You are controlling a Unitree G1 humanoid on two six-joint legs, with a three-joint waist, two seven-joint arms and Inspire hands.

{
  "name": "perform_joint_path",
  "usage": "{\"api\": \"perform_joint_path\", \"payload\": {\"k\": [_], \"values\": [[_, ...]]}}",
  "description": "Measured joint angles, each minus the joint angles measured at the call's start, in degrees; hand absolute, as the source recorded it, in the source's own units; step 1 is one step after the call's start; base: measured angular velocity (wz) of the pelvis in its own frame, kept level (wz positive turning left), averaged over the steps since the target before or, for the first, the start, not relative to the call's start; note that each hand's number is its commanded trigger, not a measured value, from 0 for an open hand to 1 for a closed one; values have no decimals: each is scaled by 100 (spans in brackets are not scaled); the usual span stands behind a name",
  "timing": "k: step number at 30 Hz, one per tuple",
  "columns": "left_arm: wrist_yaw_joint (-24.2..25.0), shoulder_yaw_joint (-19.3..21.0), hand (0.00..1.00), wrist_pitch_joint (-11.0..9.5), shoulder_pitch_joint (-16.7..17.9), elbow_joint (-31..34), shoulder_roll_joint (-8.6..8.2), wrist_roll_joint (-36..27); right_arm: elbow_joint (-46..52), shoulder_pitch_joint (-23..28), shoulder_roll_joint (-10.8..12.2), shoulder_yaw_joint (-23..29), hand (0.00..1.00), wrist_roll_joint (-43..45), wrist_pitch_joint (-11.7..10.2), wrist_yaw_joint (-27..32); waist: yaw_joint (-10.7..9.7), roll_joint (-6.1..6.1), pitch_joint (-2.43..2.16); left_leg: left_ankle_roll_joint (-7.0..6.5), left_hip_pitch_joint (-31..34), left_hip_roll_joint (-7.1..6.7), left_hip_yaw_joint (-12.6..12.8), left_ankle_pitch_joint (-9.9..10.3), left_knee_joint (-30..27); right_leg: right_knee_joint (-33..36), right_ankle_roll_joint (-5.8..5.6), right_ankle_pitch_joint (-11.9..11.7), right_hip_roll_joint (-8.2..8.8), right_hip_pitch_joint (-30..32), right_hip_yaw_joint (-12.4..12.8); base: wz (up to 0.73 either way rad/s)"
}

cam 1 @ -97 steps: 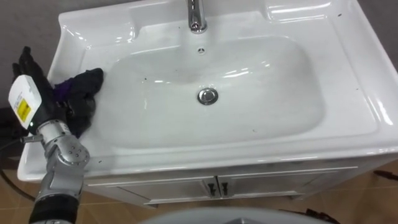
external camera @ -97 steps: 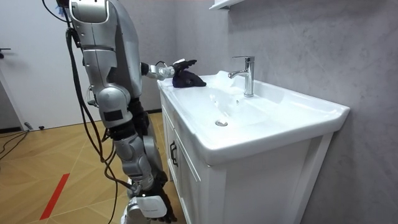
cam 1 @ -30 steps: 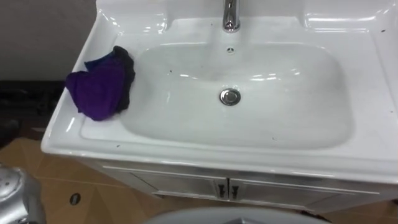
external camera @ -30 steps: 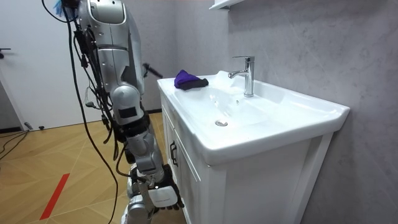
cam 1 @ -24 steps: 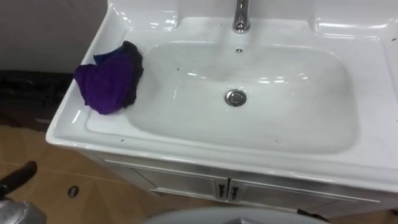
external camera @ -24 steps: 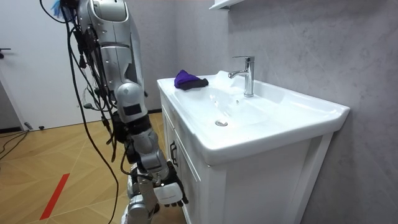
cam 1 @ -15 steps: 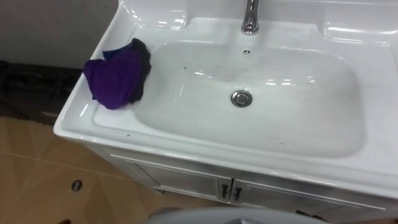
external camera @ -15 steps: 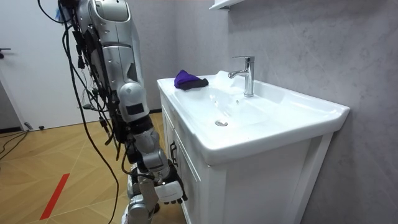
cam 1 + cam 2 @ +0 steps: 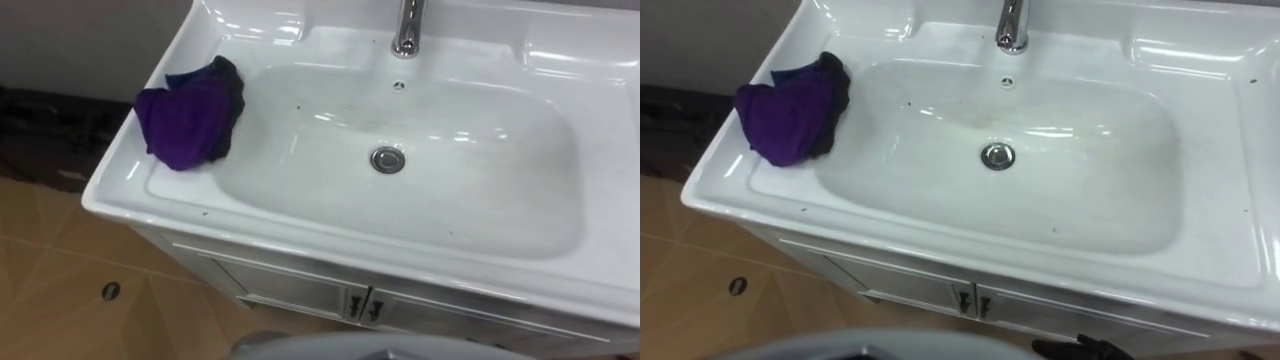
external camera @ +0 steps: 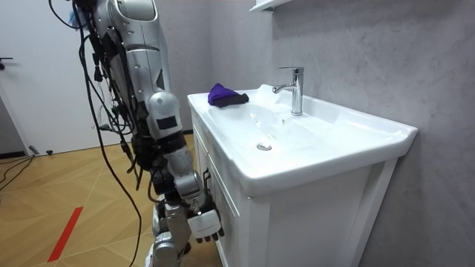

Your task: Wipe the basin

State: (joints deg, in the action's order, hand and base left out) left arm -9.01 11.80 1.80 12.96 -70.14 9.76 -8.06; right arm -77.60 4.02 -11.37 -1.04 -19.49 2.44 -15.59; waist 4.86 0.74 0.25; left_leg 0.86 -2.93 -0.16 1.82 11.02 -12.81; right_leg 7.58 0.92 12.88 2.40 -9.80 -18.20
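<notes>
1. The robot stands at the front of a white cabinet [image 10: 297, 222] that carries the basin [image 9: 560, 60]. In the room view it is close against the cabinet's left side.
2. The right hand [image 10: 204, 225] hangs low beside the cabinet front, well below the basin's rim. Its dark fingers are loose and hold nothing. Its fingertips also show at the lower edge of the right eye view [image 9: 1080, 348].
3. The cloth [image 9: 185, 120] is a crumpled purple heap with a darker fold at the back. It lies on the flat left rim of the basin, and its right edge reaches the lip of the bowl. No hand touches it.
4. The bowl is white and glossy, with a few small dark specks [image 9: 297, 103] on its left slope and along the front rim.
5. The round metal drain [image 9: 388, 159] sits in the middle of the bowl floor, well apart from the cloth.
6. The chrome faucet [image 9: 407, 25] stands upright at the back rim, in line with the drain. A small overflow hole [image 9: 399, 86] lies just in front of it.
7. Two cabinet doors meet under the front rim, with a pair of dark handles [image 9: 357, 305] side by side.
8. Wooden floor [image 9: 50, 290] shows to the left of the cabinet, with a small round dark object [image 9: 110, 291] on it.
</notes>
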Motion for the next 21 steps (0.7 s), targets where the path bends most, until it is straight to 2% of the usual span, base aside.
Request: {"api": "perform_joint_path", "payload": {"k": [9, 13, 21], "values": [[551, -636, 0, 57, -398, 224, -19, 140, 208, -79, 21, -162, 0, 433, -50, 121, -118, 12, 6, -10, 36, 38, 294, 7, 2, 17, 2, -3, 5, 88, 92, -6], [871, -652, 0, 54, -470, 334, -35, 144, 217, -92, 23, -212, 0, 432, -57, 122, -147, 20, 1, -10, 35, 42, 367, 7, 10, 22, 1, -3, 6, 101, 137, -5], [1001, -652, 0, 28, -462, 352, -34, 143, 373, -77, 37, -390, 0, 433, -56, 160, -142, 63, -20, -10, 54, 41, 455, 8, 58, 39, 0, -4, 11, 186, 232, -6]]}}
